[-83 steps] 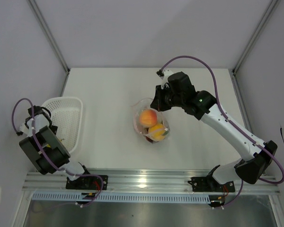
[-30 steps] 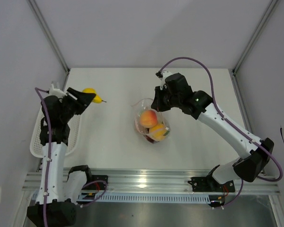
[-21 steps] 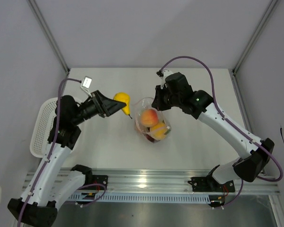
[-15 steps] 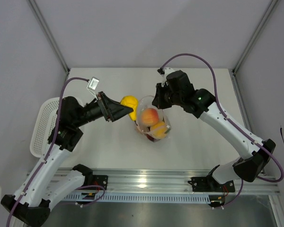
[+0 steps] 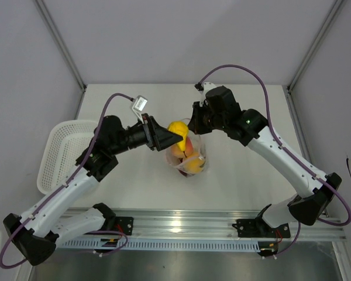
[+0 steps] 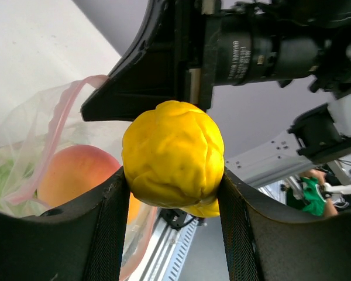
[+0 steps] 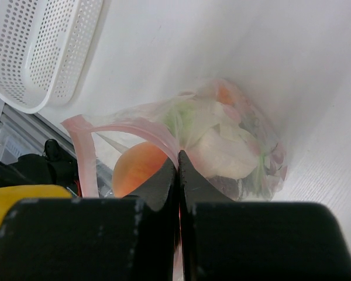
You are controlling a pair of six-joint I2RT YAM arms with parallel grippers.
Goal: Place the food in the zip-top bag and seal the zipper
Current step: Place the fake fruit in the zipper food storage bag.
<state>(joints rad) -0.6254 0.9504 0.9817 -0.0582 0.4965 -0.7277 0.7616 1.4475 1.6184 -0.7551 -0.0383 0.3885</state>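
- A yellow fruit [image 5: 176, 128] sits at the open mouth of the clear bag [image 5: 191, 157], on the mouth's left side, the side nearer the left arm.
- The bag lies in the middle of the white surface [image 5: 134, 181]. Its long axis runs from the raised mouth on the far side to the filled bottom nearer the arm bases.
- Inside it are an orange-pink fruit [image 6: 70, 175], something pale green and leafy, and darker pieces that are hard to make out.
- The left end effector [image 6: 172, 175] is clamped on the yellow fruit, one finger on each side, reaching in from the left.
- The right end effector [image 7: 177, 158] has its fingers pressed together on the bag's rim, where the pink zipper [image 7: 128, 126] runs, and lifts that edge so the mouth gapes.
- The drop looks short: the fruit likely needs to go a little further right and down past the zipper before release.
- A white basket [image 5: 67, 152] sits well apart, at the surface's left edge.
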